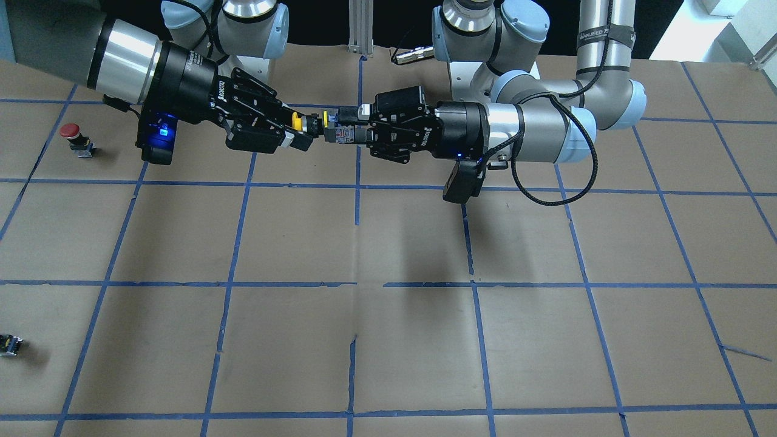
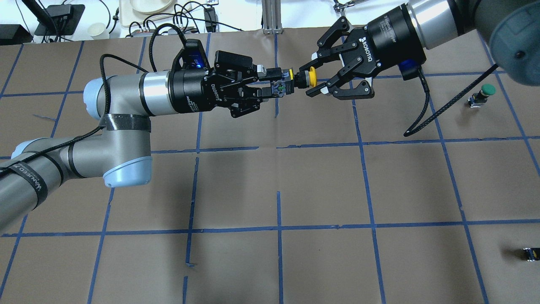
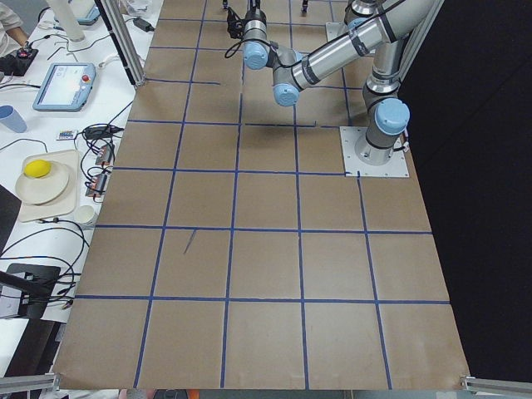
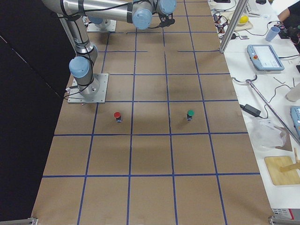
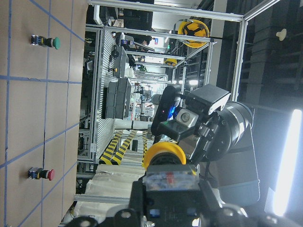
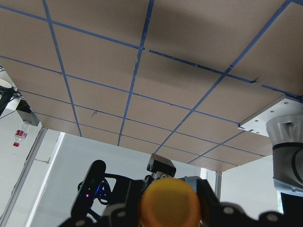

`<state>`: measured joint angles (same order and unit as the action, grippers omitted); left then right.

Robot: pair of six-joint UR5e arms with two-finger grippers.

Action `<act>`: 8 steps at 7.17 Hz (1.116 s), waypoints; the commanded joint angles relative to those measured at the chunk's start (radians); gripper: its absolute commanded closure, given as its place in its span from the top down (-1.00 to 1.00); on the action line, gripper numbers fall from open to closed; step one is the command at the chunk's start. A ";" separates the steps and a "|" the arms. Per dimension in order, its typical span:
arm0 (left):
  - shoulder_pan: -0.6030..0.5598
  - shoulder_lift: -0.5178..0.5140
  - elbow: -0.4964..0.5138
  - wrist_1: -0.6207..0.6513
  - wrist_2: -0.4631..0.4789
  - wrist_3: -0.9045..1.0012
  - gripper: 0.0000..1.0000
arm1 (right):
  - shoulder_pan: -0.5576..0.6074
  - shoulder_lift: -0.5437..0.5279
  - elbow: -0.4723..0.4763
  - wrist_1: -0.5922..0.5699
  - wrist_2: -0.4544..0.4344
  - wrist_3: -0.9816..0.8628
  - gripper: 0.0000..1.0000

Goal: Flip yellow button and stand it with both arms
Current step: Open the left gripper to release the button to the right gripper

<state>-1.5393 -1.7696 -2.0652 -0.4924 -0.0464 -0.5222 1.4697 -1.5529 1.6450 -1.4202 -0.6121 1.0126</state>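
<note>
The yellow button (image 2: pixel 311 78) is held level in the air between both grippers, cap toward the right arm. My left gripper (image 2: pixel 274 86) is shut on its black-and-grey body (image 1: pixel 339 132). My right gripper (image 2: pixel 311 76) is open, with its fingers on either side of the yellow cap (image 1: pixel 297 121) and gaps visible. The cap fills the bottom of the right wrist view (image 6: pixel 168 203). It also shows in the left wrist view (image 5: pixel 164 153), above the body held in the jaws.
A red-capped button (image 1: pixel 71 136) stands on the table on the robot's right side. A green-capped button (image 2: pixel 485 93) stands nearby. The brown table carries a grid of blue tape.
</note>
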 commanded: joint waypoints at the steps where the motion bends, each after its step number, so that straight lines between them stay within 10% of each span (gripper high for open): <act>1: -0.001 0.002 0.000 0.000 0.005 -0.010 -0.35 | -0.002 -0.001 -0.001 0.003 0.006 0.000 -0.74; 4: 0.001 0.002 0.000 0.000 0.005 -0.013 -0.15 | -0.005 0.000 -0.001 0.003 0.006 0.000 -0.87; 5: -0.001 -0.001 0.000 0.006 0.011 -0.022 0.99 | -0.005 0.000 -0.001 0.003 0.006 0.000 -0.89; 8: 0.002 -0.001 0.002 0.018 0.010 -0.071 1.00 | -0.017 0.004 -0.002 0.006 -0.004 0.001 -0.90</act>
<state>-1.5393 -1.7709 -2.0647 -0.4755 -0.0365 -0.5626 1.4575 -1.5512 1.6441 -1.4166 -0.6084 1.0127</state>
